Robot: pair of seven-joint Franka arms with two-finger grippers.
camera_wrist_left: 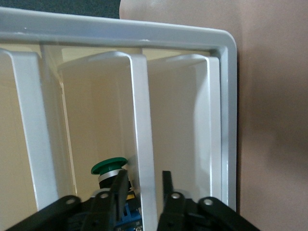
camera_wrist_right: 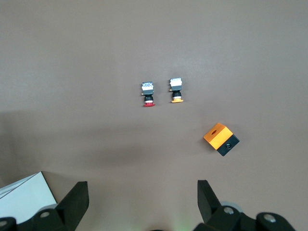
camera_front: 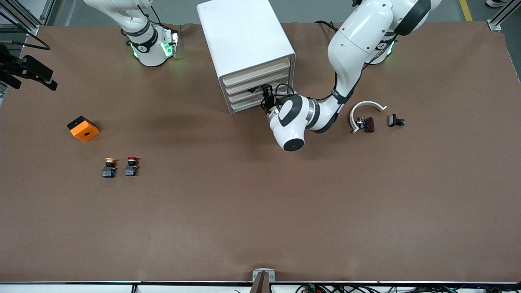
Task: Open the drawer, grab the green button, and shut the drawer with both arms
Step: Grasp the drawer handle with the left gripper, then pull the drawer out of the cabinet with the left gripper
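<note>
Two loose push buttons, one yellow-capped [camera_front: 109, 167] and one red-capped [camera_front: 131, 166], lie nearest. Farther, the left gripper [camera_wrist_left: 142, 190] straddles the front lip of a drawer in the white cabinet [camera_wrist_left: 226, 106], fingers narrowly parted, empty. The single green-capped button [camera_wrist_left: 109, 169] inside looks light, rigid; grasp its body. The right gripper [camera_wrist_right: 143, 202] waits wide.

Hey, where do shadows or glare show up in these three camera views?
Front view: soft shadow on the table beside the cabinet. Left wrist view: the drawer interior is bright, the green button shaded. Right wrist view: a broad shadow band lies nearer the right gripper.
</note>
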